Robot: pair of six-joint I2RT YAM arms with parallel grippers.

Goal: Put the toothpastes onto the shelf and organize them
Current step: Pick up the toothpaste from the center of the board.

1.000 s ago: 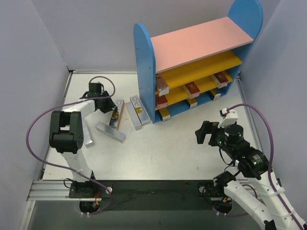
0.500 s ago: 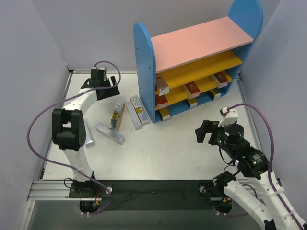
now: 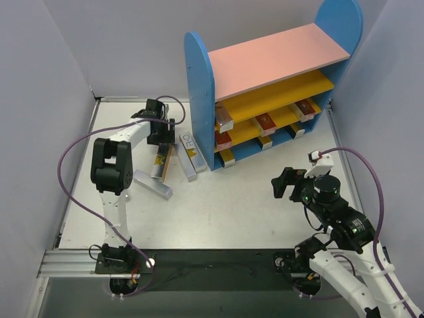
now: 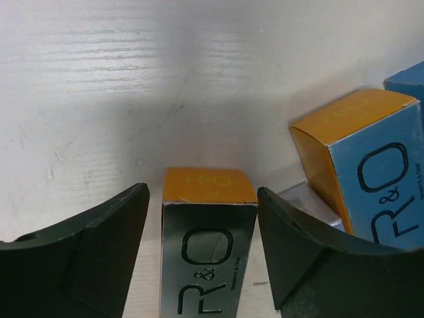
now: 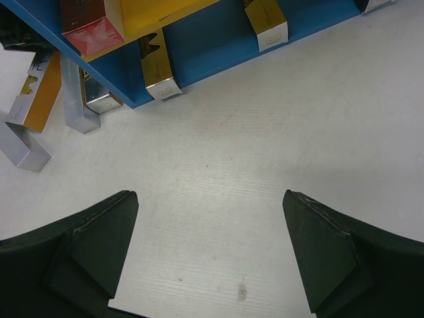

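The table (image 3: 232, 205) is seen whole from above, behind the arm bases (image 3: 118, 262). The left wrist view is set low and close, a toothpaste box (image 4: 207, 265) framed within the left gripper (image 4: 202, 199). The right wrist view is aimed down from higher, past the right gripper (image 5: 209, 197), at the shelf (image 5: 212, 40) foot, also seen overhead.

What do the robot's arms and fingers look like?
The left arm and right arm are white links with black joint housings, each trailing a looping purple cable. The fingers are matte black, broad and wedge-shaped.
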